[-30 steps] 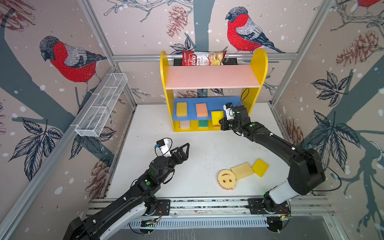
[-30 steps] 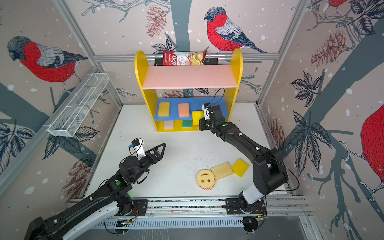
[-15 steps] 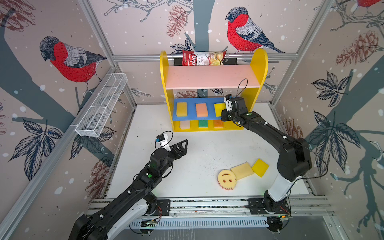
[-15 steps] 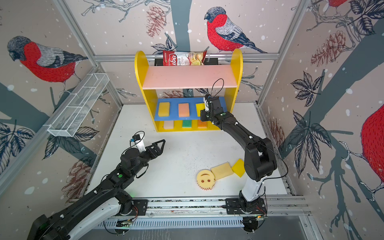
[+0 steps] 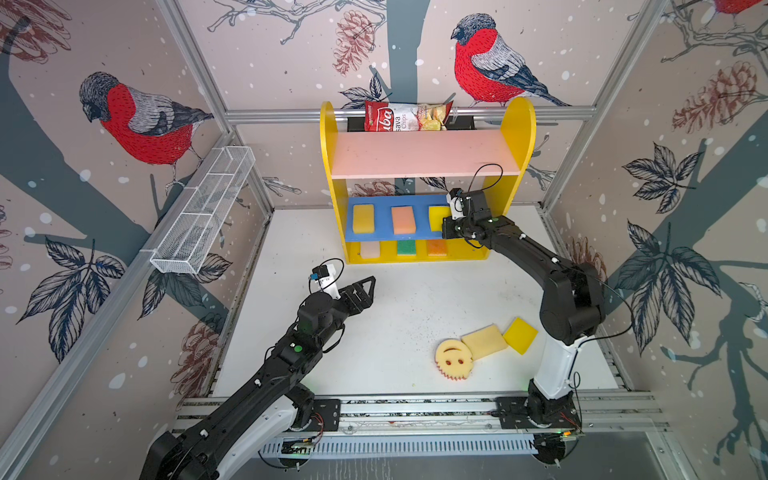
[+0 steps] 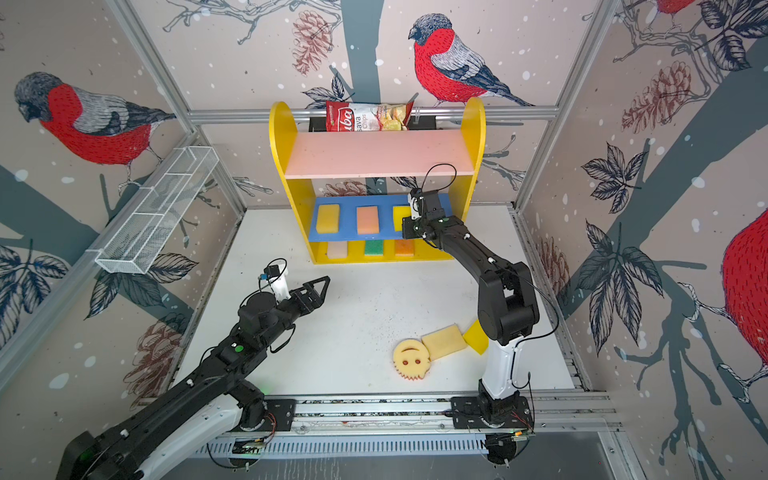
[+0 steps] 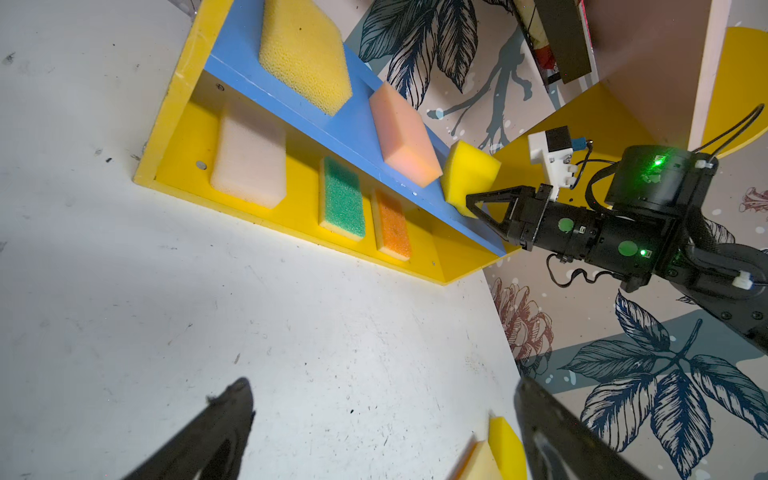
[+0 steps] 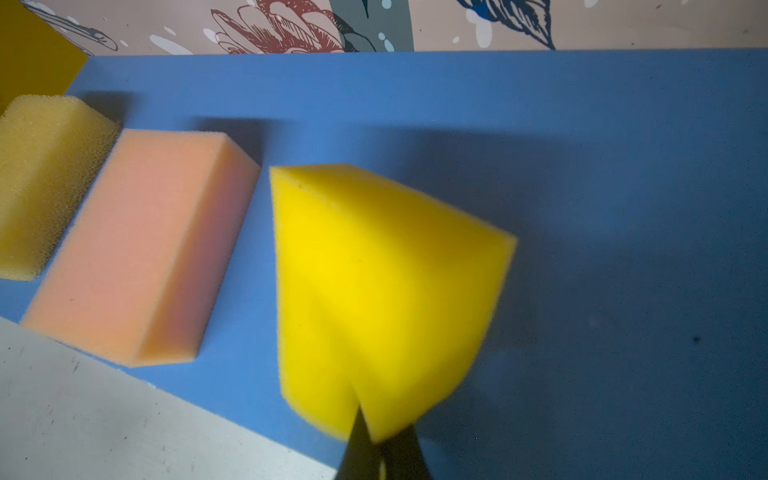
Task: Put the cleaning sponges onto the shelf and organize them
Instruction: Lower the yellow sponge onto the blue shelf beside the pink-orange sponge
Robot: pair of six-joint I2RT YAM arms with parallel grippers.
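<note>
The shelf (image 5: pixel 424 158) stands at the back of the table. On its blue middle board (image 8: pixel 623 166) lie a coarse yellow sponge (image 5: pixel 363 218) and a peach sponge (image 5: pixel 403 219). My right gripper (image 8: pixel 370 432) is shut on a corner of a bright yellow sponge (image 8: pixel 374 282), which it holds tilted over the blue board beside the peach one. The yellow base holds a cream sponge (image 5: pixel 370 249), a green one (image 5: pixel 406 247) and an orange one (image 5: pixel 437 247). On the table lie a smiley-face sponge (image 5: pixel 453 359), a cream sponge (image 5: pixel 484 341) and a yellow sponge (image 5: pixel 520 335). My left gripper (image 5: pixel 365 286) hangs open and empty over mid-table.
A red-and-white chips bag (image 5: pixel 405 116) rests behind the shelf's pink upper board. A white wire-mesh rack (image 5: pixel 203 212) is fixed along the left wall. The right arm's elbow (image 5: pixel 571 299) rises just to the right of the loose sponges.
My right gripper has carried the bright yellow sponge from in front of the shelf in over the blue board. The left gripper has shifted slightly and stays open.
</note>
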